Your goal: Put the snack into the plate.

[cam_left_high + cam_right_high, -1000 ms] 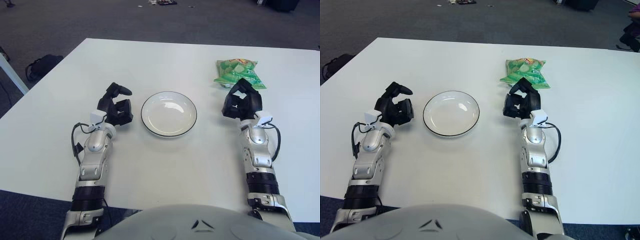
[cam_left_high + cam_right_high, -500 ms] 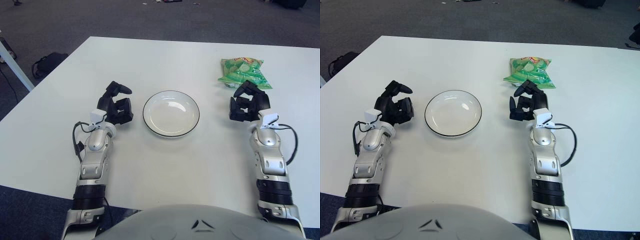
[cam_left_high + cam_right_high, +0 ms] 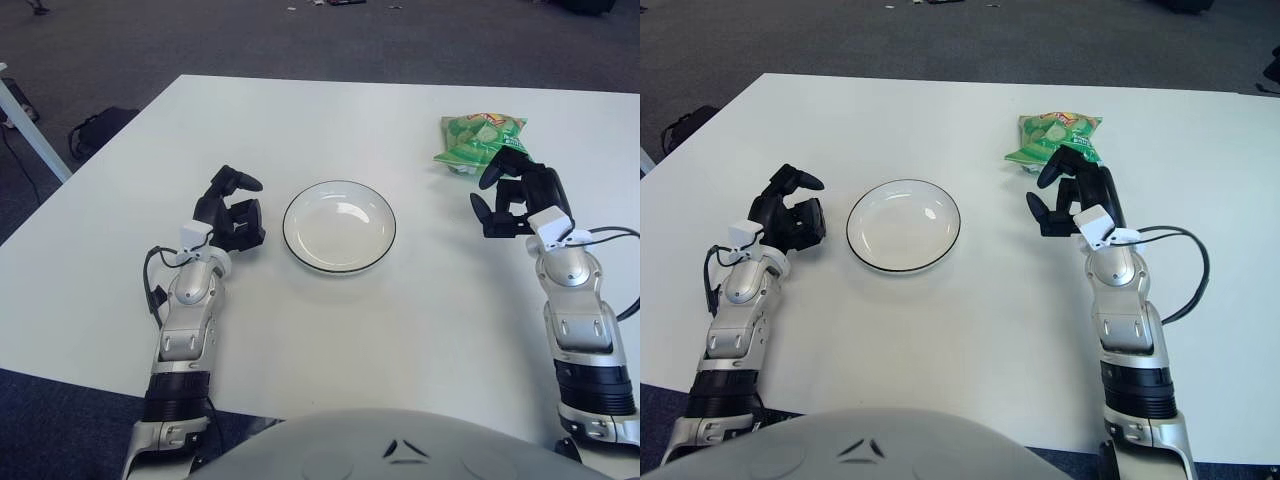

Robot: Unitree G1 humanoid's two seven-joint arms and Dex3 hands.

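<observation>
Fingers of my right robot hand (image 3: 515, 190) are curled and holding nothing, just short of the green snack bag (image 3: 480, 141); I'm on the reach, grasp next. Left robot hand (image 3: 230, 210) sits half-curled, holding nothing, left of the plate (image 3: 339, 226). Bag lies clear of the table (image 3: 330, 330) edges, with open room between it and the plate.

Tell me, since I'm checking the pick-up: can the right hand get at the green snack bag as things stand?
Probably yes. The right hand is still curled just short of the green snack bag, and nothing lies between them. The plate sits off to its left.
</observation>
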